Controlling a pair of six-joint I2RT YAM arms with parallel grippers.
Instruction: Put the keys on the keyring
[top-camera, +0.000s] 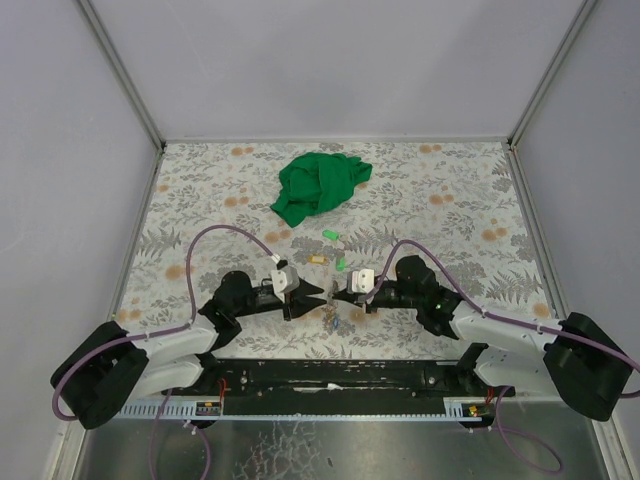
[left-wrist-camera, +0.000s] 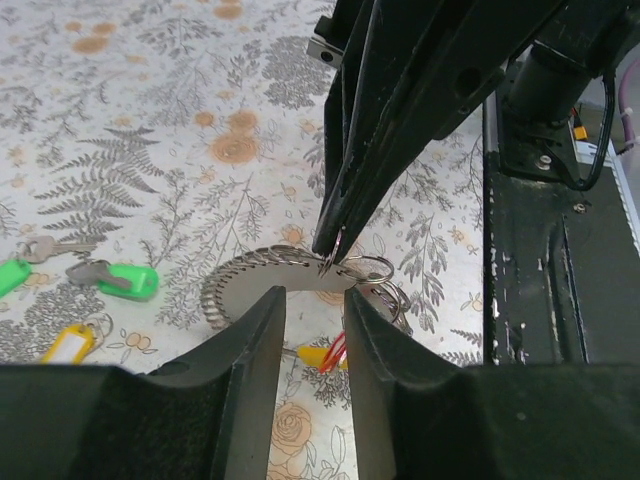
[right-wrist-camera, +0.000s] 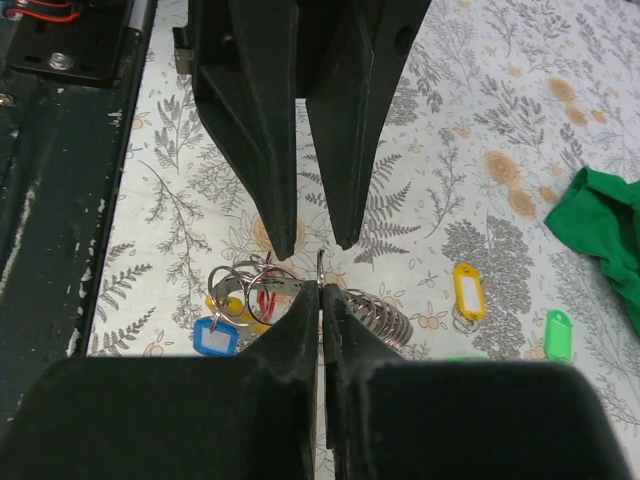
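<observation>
Floral tabletop (top-camera: 200, 200) | right gripper (right-wrist-camera: 321, 290) pinching keyring (right-wrist-camera: 385, 315) | left gripper (left-wrist-camera: 313, 297) parted, keyring just beyond its tips

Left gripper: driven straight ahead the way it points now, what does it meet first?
Probably the keyring, pinched just ahead by the shut right gripper, whose tips come next. Depth is hard to judge.

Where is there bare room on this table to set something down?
Bare: the far left of the table, between the left wall and the green cloth, and its far right, from cloth to right wall. Crowded: the near middle, where the left gripper and right gripper meet at the keyring, loose keys just beyond.
</observation>
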